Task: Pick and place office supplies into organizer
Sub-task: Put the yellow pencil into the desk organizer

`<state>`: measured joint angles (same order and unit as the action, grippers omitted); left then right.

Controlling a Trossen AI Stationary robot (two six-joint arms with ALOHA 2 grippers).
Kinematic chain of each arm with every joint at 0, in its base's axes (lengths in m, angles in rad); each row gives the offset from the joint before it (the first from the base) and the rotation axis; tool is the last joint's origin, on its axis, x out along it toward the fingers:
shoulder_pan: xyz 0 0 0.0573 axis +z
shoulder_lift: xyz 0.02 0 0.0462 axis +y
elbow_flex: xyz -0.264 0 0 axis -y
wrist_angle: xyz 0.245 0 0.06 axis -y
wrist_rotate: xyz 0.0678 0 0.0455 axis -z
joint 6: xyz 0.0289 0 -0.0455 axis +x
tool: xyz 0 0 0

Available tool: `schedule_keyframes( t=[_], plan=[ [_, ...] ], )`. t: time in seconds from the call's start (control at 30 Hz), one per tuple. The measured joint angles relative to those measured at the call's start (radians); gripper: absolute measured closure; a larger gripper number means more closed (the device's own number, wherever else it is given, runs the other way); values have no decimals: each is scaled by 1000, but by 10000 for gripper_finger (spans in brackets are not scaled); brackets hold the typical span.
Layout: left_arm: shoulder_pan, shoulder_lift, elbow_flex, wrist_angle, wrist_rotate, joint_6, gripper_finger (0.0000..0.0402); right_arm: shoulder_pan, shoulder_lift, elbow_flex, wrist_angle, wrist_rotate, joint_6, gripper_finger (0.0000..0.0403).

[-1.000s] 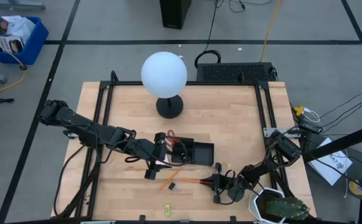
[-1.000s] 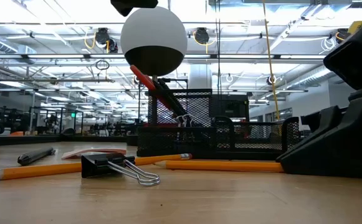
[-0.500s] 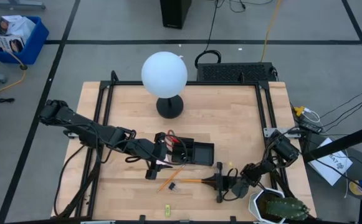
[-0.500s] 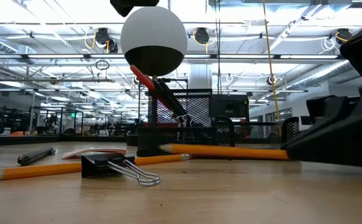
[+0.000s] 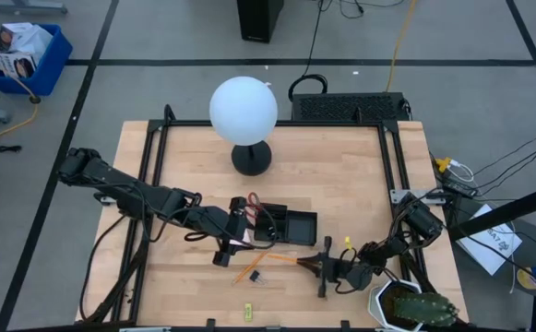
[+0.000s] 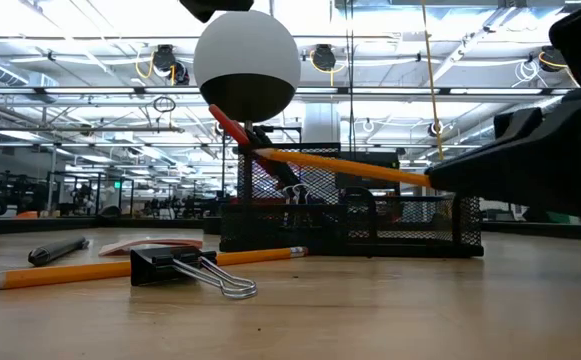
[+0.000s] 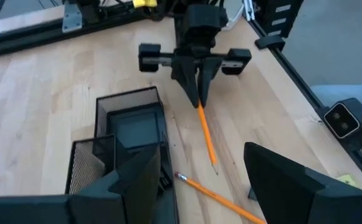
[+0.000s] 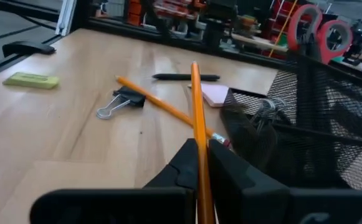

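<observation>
Right jaws point(image 7: 197, 93) pinched tight on an orange pencil point(image 7: 206, 135), lifted off the counter point(image 5: 341, 184) just beside the black organizer point(image 5: 291, 226), left jaws point(image 5: 233, 242) wide apart, next to the organizer.

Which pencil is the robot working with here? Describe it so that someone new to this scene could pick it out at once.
Start at the black mesh organizer near the table's middle, then look toward the right arm. The right gripper is shut on one end of an orange pencil, which is lifted off the wood. The other orange pencil lies flat on the table beside a black binder clip.
</observation>
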<state>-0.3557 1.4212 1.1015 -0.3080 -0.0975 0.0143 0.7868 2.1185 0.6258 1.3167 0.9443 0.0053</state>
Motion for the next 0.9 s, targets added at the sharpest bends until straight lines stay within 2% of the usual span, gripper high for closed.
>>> schedule_keyframes(
  t=[0.13, 0.33, 0.43, 0.6, 0.9],
  plan=[
    [0, 0, 0, -18, 24, -38, 163, -4, 0, 0, 41, 3, -42, 389],
    [0, 0, 0, -15, 27, -52, 163, -29, -2, 0, 251, -2, -255, 389],
    [0, 0, 0, 5, 26, -67, 163, -45, -35, 2, 216, -3, -281, 389],
    [2, 39, 2, 51, -7, -91, 163, -76, -85, 4, 226, -74, -310, 389],
    [-3, 116, 1, 113, -5, -72, 163, -107, -164, 7, 217, -97, -411, 389]
  ],
)
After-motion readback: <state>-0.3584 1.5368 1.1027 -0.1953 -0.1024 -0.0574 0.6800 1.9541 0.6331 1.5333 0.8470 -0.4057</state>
